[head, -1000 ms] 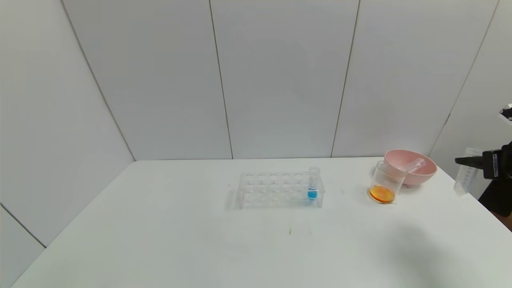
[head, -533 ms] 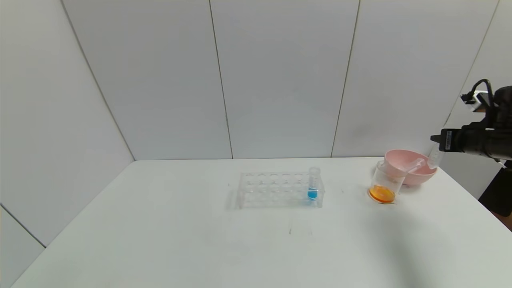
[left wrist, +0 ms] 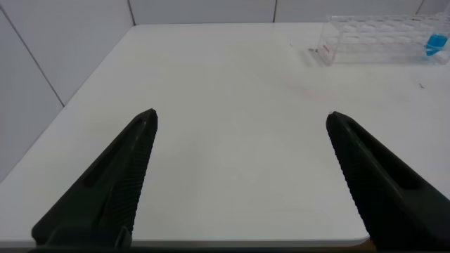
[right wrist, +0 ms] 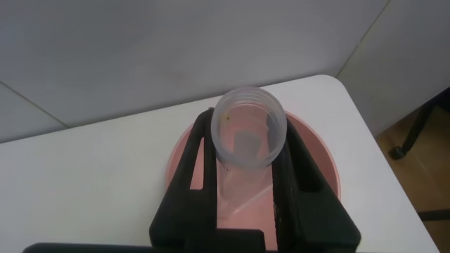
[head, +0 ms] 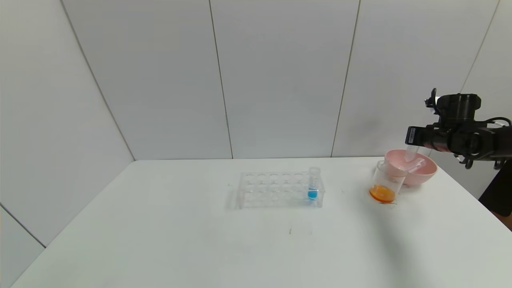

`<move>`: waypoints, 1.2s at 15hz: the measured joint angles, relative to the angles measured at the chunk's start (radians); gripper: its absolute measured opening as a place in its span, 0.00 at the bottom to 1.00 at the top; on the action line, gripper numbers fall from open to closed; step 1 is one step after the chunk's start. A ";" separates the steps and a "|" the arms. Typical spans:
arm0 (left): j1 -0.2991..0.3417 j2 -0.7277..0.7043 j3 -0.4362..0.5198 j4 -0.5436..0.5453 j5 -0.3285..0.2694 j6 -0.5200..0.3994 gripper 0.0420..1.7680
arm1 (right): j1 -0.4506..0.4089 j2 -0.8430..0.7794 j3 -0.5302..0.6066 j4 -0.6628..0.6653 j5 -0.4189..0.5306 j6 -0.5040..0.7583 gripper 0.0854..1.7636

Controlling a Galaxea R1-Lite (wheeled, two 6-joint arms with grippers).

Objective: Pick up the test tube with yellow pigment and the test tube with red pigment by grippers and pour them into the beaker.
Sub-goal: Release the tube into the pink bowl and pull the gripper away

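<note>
White panelled walls close in a white table (head: 200, 240), and the pink bowl (head: 424, 173) at its far right corner serves as the landmark. Directly above that bowl hangs the right claw (head: 412, 138), its black fingers (right wrist: 299, 183) clamped on an empty clear test tube (right wrist: 248, 130). In the right wrist view the tube's open mouth faces the camera, and the pink bowl (right wrist: 323, 165) fills the space behind it. From the head view the tube (head: 410, 153) hangs below the claw, its lower end down over the bowl's rim.

Touching the bowl on its left side stands the beaker (head: 385, 185), tilted slightly, with orange liquid (head: 382, 193) pooled at its bottom. Another clear tube (head: 414, 165) lies slanted inside the bowl; neither tube shows any visible yellow or red pigment.

Well to the left of the bowl, near the table's middle, sits a clear tube rack (head: 278, 190). One blue-tipped tube (head: 313, 185) stands upright at the rack's end nearest the bowl.

Far from the bowl, at the near left table edge, the left claw (left wrist: 242, 179) hovers wide open, holding nothing.
</note>
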 joint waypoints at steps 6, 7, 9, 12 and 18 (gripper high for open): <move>0.000 0.000 0.000 0.000 0.001 0.000 0.97 | -0.007 0.071 -0.040 -0.002 0.000 0.001 0.25; 0.000 0.000 0.000 0.000 0.000 0.000 0.97 | -0.008 0.074 -0.041 -0.002 0.000 0.000 0.25; 0.000 0.000 0.000 0.003 0.000 0.000 0.97 | -0.013 0.078 -0.042 -0.004 0.000 0.000 0.25; 0.000 0.000 0.000 0.000 0.000 0.000 0.97 | -0.019 0.078 -0.042 -0.005 0.001 -0.001 0.47; 0.000 0.000 0.000 0.000 0.000 0.000 0.97 | -0.022 0.060 -0.038 0.003 0.005 0.003 0.74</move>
